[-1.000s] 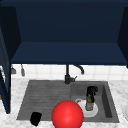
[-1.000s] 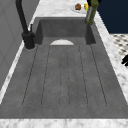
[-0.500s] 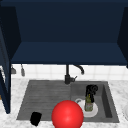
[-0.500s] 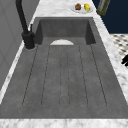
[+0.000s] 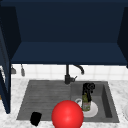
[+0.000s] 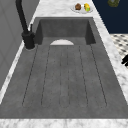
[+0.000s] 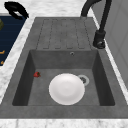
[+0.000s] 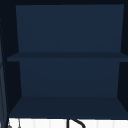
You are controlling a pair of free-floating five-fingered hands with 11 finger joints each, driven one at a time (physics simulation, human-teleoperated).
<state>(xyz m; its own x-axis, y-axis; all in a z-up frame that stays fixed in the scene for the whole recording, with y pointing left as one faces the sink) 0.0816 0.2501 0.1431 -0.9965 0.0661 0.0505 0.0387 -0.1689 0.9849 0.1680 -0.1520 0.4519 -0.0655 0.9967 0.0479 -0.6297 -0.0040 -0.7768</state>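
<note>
Bottle [image 5: 86, 102], green glass with a slim upright shape, stands over the round white plate [image 5: 93, 111] in the grey basin in the front view, the right hand [image 5: 88, 88] clenched round its neck. A glossy red ball [image 5: 67, 115] appears in front of the sink's front edge, the left hand [image 5: 35, 118] beside it, its fingers unclear. From the right side, the smooth plate [image 7: 66, 89] lies by the drain below the ribbed drainboard [image 7: 62, 33].
</note>
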